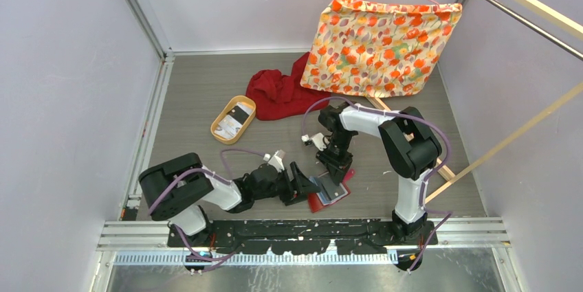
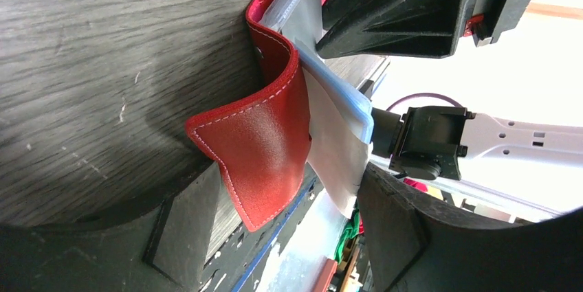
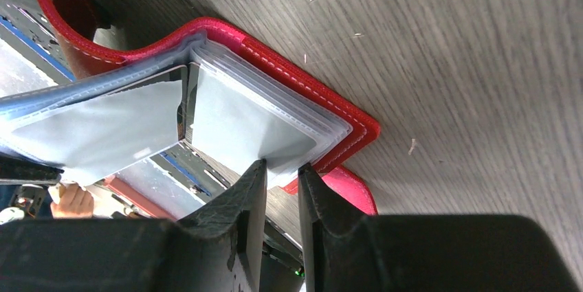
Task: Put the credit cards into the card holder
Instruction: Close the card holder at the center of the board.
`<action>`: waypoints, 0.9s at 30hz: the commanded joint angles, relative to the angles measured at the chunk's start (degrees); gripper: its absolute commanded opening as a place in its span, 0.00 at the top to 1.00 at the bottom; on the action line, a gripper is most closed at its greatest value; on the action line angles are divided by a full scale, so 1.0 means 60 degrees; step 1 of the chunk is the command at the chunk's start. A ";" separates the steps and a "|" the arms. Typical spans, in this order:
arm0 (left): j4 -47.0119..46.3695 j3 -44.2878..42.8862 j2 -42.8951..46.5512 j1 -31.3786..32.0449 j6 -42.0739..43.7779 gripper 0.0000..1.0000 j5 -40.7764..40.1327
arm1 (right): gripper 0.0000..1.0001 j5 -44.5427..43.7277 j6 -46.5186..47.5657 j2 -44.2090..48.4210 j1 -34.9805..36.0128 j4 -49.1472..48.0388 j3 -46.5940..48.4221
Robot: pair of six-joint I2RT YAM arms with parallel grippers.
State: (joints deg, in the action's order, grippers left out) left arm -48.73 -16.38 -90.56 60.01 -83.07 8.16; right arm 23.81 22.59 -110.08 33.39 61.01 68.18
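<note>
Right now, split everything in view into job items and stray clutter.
Job: card holder, credit cards in the tan tray.
Lying about: red cloth, hanging floral cloth, wooden sticks.

From above, the left pincer (image 1: 307, 186) and the right pincer (image 1: 336, 167) cover part of the card holder (image 1: 323, 200). The credit cards (image 1: 237, 115) in the tray (image 1: 215, 132) are too small to read. The right wrist picture cuts the holder's left side off.
</note>
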 commanded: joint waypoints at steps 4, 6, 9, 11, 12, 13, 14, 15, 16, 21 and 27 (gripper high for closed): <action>0.0545 0.0655 0.1098 0.0036 0.0728 0.23 -0.0549 | 0.71 -0.0747 0.0057 -0.0432 0.0075 -0.0779 -0.0070; 0.0854 0.0652 0.1661 0.0049 0.0945 0.20 -0.0569 | 0.71 -0.0732 0.0057 -0.0435 0.0088 -0.0779 -0.0070; 0.1795 0.0214 0.2157 0.0048 0.1537 0.16 -0.0476 | 0.71 -0.0719 0.0043 -0.0468 0.0077 -0.0766 -0.0041; 0.1881 -0.0148 0.2004 0.0046 0.1968 0.16 -0.0115 | 0.71 -0.0717 0.0043 -0.0471 0.0075 -0.0779 -0.0041; 0.1742 -0.0310 0.1847 0.0047 0.2066 0.16 0.0042 | 0.71 -0.0724 0.0044 -0.0465 0.0077 -0.0779 -0.0044; 0.1523 -0.0451 0.1655 0.0047 0.2137 0.16 0.0197 | 0.71 -0.0731 0.0029 -0.0451 0.0075 -0.0779 -0.0054; 0.1182 -0.0575 0.1432 0.0047 0.2175 0.16 0.0328 | 0.71 -0.0731 0.0029 -0.0460 0.0075 -0.0779 -0.0055; 0.0926 -0.0655 0.1246 0.0047 0.2183 0.16 0.0401 | 0.71 -0.0743 0.0027 -0.0471 0.0083 -0.0779 -0.0055; 0.0636 -0.0699 0.1066 0.0046 0.2177 0.16 0.0449 | 0.71 -0.0746 0.0022 -0.0454 0.0089 -0.0779 -0.0055; -0.0164 -0.0675 0.0872 0.0036 0.2099 0.30 0.0305 | 0.71 -0.0634 0.0004 -0.0235 0.0061 -0.0810 -0.0015; 0.3643 -0.1758 0.1731 0.0044 0.2606 0.68 -0.0545 | 0.71 0.0265 0.0144 0.0807 -0.0310 -0.0756 0.0076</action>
State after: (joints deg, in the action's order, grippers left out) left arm -39.31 -21.21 -84.27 60.05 -70.54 8.86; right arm 24.05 21.96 -110.00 32.88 61.23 68.47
